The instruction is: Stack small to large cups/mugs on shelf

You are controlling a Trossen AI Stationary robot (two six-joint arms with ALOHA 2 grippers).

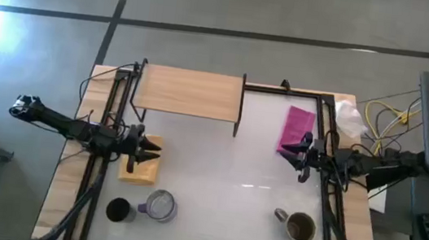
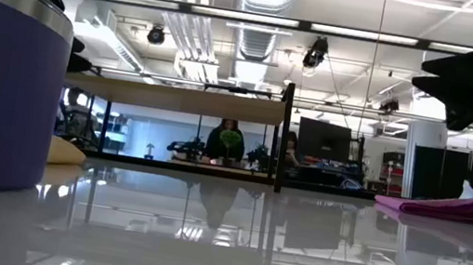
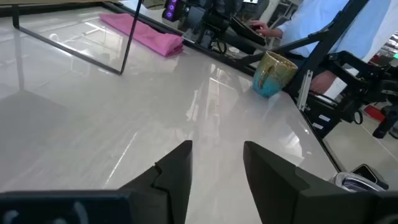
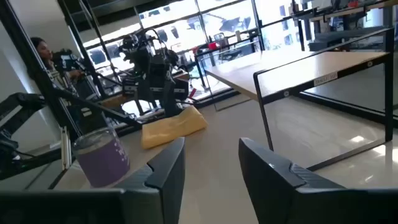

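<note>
While nothing yet stood on the shelf (image 1: 189, 92) at the far side of the table (image 1: 211, 218), all three cups waited along the near edge: the small black cup (image 1: 117, 209) and the purple tumbler (image 1: 160, 206) side by side at the near left, the tan mug (image 1: 298, 226) well apart at the near right. The black cup looked light and narrow, likely easy to tip, so I judged a grip across its wall would suit; the tumbler seemed heavier, smooth and perhaps slippery under its silvery lid, best taken around the body; the glazed mug looked hard and breakable, to be held by rim or wall rather than the handle. The left gripper (image 1: 148, 148) hovered over the yellow cloth (image 1: 140, 168) at the left, its fingers (image 3: 177, 171) apart and empty. The right gripper (image 1: 302, 154) hung beside the magenta cloth (image 1: 295, 128) at the right, fingers (image 4: 168, 165) likewise apart, holding nothing.
</note>
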